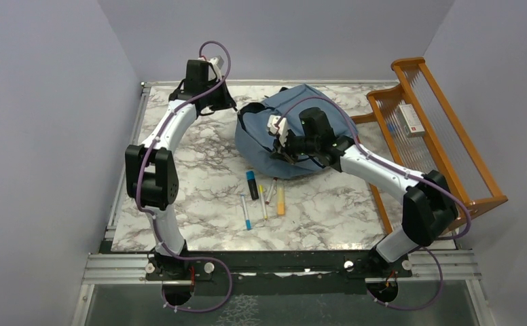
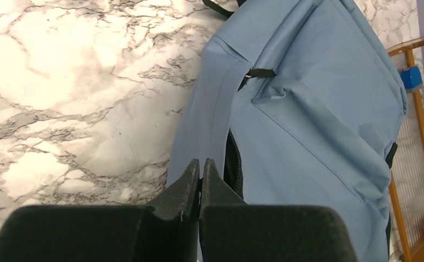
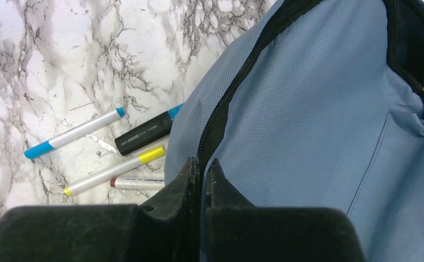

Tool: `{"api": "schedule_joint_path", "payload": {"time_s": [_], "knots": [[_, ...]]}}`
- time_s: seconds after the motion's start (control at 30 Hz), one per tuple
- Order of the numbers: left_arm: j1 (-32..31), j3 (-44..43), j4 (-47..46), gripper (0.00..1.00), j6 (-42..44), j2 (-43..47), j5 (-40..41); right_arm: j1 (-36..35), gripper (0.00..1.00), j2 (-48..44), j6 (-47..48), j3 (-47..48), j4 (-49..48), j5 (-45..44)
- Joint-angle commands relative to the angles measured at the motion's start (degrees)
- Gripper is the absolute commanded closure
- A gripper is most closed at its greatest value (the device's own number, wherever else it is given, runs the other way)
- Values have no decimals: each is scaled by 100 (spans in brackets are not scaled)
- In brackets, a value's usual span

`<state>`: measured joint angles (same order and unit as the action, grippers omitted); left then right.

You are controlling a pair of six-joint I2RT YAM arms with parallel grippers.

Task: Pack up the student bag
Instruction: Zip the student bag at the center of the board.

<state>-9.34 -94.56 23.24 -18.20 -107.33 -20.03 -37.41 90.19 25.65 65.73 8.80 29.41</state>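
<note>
The left arm (image 1: 172,129) and right arm (image 1: 376,166) share one build: smooth white link shells between chunky black joint housings. A purple cable (image 1: 214,46) runs along each (looping slack at wrist and base). The fingers (image 2: 185,188) are matte black wedges tapering to thin tips.

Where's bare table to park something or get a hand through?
Bare table between the left arm and the pens, and near-right between pens and right arm. Crowded: bag beside the rack, right arm over it.
</note>
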Motion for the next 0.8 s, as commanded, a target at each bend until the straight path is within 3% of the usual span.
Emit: {"api": "schedule_joint_path", "payload": {"time_s": [0.0,0.2,0.33,0.47,0.63,0.77], "knots": [[245,-606,-722,100,264,-278,364,-61,99,-308,-120,-142,1017,210],[249,-665,-830,100,194,-441,-202,-62,97,-678,-382,-519,831,-81],[171,-182,-1028,100,312,-117,-689,-59,65,-948,-981,-684,340,-374],[92,437,-1213,100,306,344,-807,-57,45,-1190,-1951,-764,-74,-950],[30,826,-1384,100,143,691,-916,-62,38,-1643,-3763,-971,-251,-2777],[25,870,-1388,100,50,872,-942,-39,36,-1713,-5386,-854,764,-5164]]}}
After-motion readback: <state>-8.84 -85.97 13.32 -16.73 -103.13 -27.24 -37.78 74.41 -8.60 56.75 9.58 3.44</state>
